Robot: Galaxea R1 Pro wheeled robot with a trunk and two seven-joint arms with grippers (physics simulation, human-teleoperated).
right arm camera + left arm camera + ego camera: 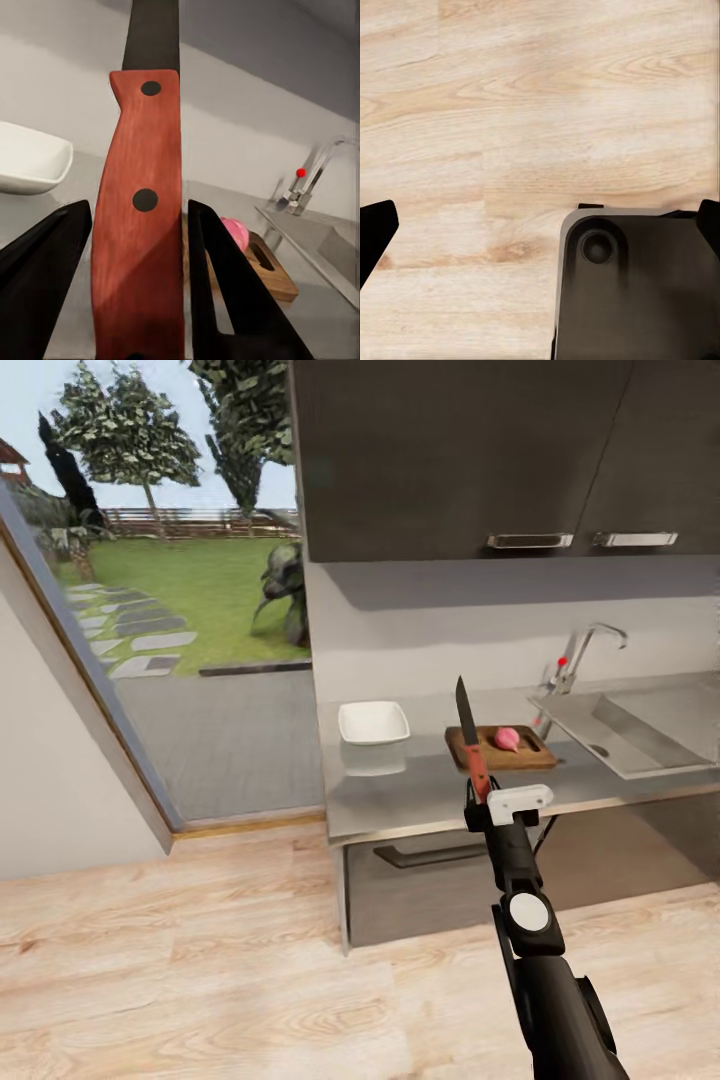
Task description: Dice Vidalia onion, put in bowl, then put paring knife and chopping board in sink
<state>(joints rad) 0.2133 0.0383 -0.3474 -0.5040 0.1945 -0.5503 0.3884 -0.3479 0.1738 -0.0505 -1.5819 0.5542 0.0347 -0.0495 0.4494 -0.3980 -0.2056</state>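
The countertop (pixel 420 800) is seen stretched under the dark cabinets (pixel 460 450), with the sink (pixel 640 735) and its tap (pixel 580 650) set in at the far right. The chopping board (pixel 500 750) is laid between sink and bowl (pixel 373 722), and the onion (pixel 508 738) is perched right on it. The knife (pixel 470 740) is held upright in front of the counter, its reddish handle clamped between the right gripper (pixel 135 300) fingers. The left gripper (pixel 540 217) is spread wide, empty, over the wooden floor (pixel 510 112).
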